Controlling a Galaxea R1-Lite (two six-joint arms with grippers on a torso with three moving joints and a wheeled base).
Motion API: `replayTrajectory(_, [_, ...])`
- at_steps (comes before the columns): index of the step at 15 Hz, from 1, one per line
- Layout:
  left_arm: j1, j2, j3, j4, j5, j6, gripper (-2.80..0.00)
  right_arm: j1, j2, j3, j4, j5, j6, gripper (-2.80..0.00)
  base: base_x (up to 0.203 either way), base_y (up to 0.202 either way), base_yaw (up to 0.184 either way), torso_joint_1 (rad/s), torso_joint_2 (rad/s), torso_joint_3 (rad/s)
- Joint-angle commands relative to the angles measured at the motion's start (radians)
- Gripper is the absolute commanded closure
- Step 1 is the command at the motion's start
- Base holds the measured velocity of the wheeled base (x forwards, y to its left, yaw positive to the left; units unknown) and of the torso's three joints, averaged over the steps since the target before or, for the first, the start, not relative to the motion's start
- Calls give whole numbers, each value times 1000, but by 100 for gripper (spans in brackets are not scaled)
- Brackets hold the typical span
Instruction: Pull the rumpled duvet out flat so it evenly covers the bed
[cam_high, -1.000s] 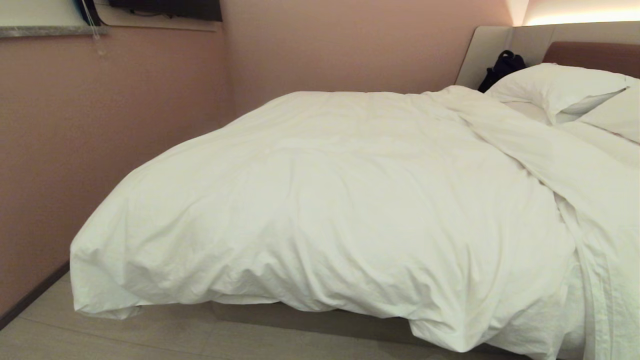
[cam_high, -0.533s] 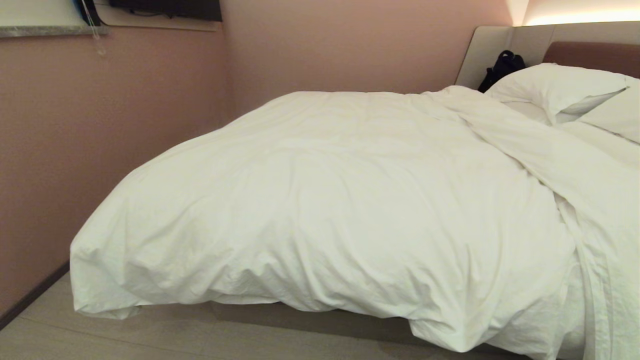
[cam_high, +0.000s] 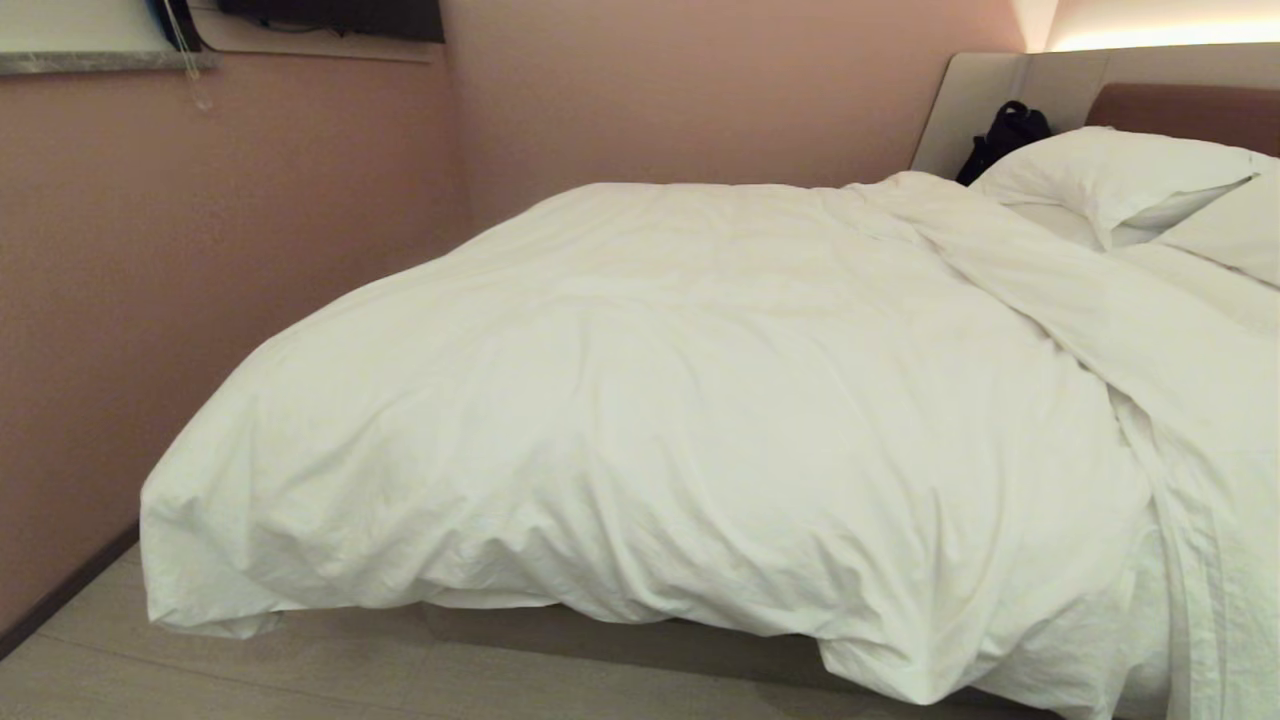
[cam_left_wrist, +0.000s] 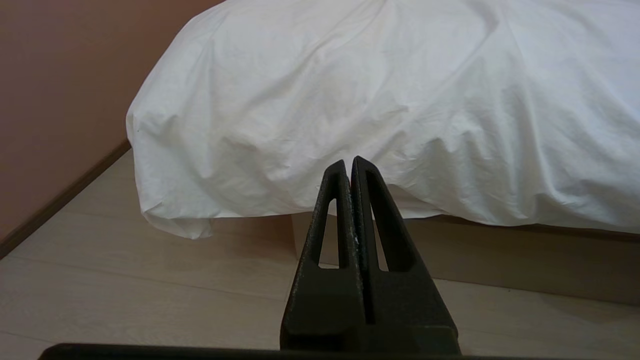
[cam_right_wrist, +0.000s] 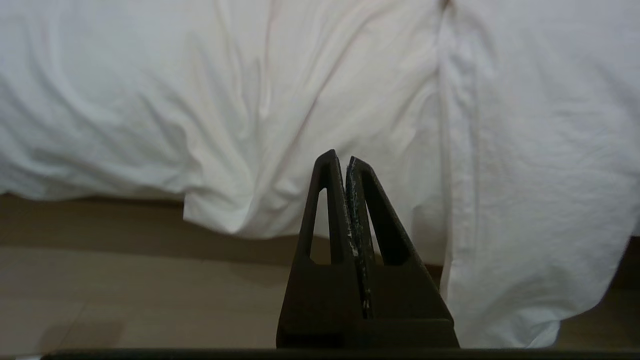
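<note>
Plainly, the work has hardly begun. Across the middle of the head view the thick, puffy white duvet (cam_high: 660, 400) lies heaped on the low bed with its grey-beige platform base (cam_high: 640, 640), bunched toward the left of the frame and overhanging the near edge at the lower left, while a long folded ridge runs diagonally down the right side. At the upper right the plump white pillows (cam_high: 1110, 175) rest against the beige and brown padded headboard (cam_high: 1180, 100), with a dark bag (cam_high: 1005, 135) tucked beside them. Neither arm shows in the head view. In its wrist view the black left gripper (cam_left_wrist: 351, 162) is pressed fully closed and empty, in front of the duvet's hanging hem; the black right gripper (cam_right_wrist: 340, 156) is likewise closed on nothing, facing the drooping corner. Grasping an edge and drawing the whole cover flat remains to be done.
</note>
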Motion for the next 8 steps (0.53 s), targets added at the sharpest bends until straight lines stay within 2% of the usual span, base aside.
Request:
replayTrajectory(1, [0,0,0,-1,0,0,0,0,-1,22,-28,59,1,0,0,0,0,0,0,0])
replayTrajectory(5, [0,0,0,-1,0,0,0,0,-1,22,-29,59,39,0,0,0,0,0,0,0])
replayTrajectory(8, [0,0,0,-1,0,0,0,0,-1,22,-29,59,39,0,0,0,0,0,0,0])
